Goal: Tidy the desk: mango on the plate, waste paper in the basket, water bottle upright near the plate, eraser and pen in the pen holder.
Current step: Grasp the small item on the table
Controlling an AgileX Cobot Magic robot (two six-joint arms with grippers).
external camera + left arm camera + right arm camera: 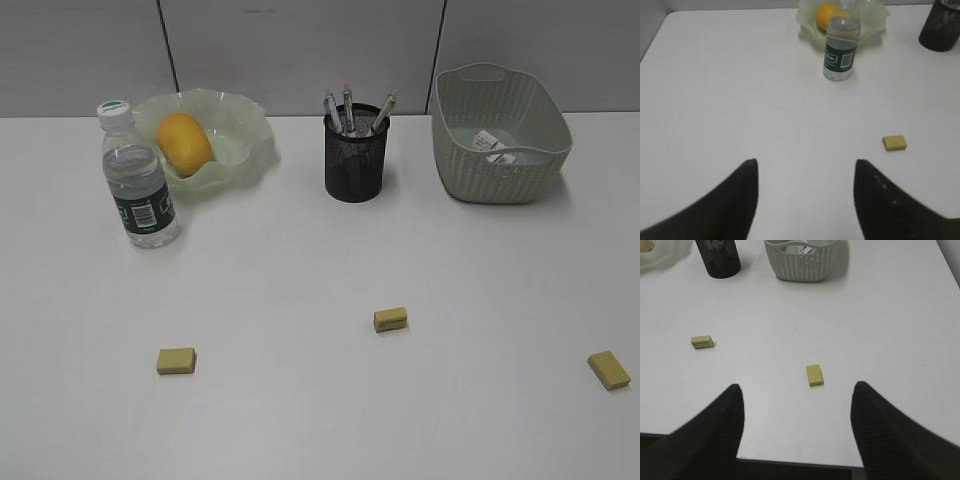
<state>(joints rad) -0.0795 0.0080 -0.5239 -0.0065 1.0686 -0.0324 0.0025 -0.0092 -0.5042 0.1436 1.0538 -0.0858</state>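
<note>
Already the water bottle (138,180) stands upright beside the plate (250,135) holding the mango (184,144), while three erasers (391,319) lie loose, so either released, empty gripper (805,192) may push a flat eraser away; no label text is readable.

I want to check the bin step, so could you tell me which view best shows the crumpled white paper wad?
The exterior view: it looks down into the pale green woven plastic basket, where the crumpled white paper wad lies. The right wrist view shows only a white scrap above the rim at the frame's top. The left wrist view misses it.
</note>
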